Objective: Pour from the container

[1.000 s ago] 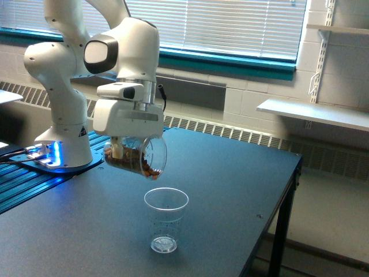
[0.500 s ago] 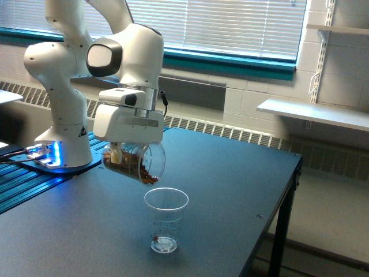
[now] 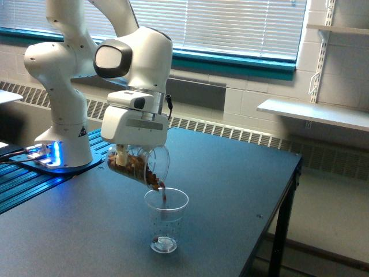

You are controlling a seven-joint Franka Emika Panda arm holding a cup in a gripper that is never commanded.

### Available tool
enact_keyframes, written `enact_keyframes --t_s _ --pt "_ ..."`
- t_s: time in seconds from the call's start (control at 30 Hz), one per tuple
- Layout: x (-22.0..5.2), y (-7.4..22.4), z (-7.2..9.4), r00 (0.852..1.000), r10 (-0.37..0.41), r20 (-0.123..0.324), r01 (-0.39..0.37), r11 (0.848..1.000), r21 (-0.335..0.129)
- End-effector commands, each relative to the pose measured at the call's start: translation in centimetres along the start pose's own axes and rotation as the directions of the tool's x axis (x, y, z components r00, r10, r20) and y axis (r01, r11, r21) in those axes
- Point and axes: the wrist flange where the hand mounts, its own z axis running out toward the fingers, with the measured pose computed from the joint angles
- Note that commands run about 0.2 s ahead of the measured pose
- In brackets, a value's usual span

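Pouring in progress: tilted container above the receiving cup.

The gripper point(image 3: 122, 157) is clamped on the container point(image 3: 140, 166), which hangs just beneath it, tipped mouth-down toward the exterior view's right. Brown bits point(image 3: 163, 193) spill from its lip into the tapered clear cup point(image 3: 165, 219) directly below on the dark table point(image 3: 230, 190). The cup's small printed marks are too small to read. Compared with half a second ago, the container is tilted further, and the stream has begun.
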Motion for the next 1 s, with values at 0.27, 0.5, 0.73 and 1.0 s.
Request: enact_keyframes --t_s 0.27,0.5,0.73,1.0 --pt "0.3 -1.3 -0.1 1.000 -0.006 -0.005 0.006 1.000 -0.018" --pt "0.4 -1.7 0.0 1.000 -0.011 -0.001 0.011 1.000 -0.027" --pt "0.5 -1.9 0.1 1.000 -0.018 0.005 0.019 0.999 -0.040" --pt "0.6 -2.1 0.2 0.999 -0.031 0.011 0.032 0.998 -0.057"
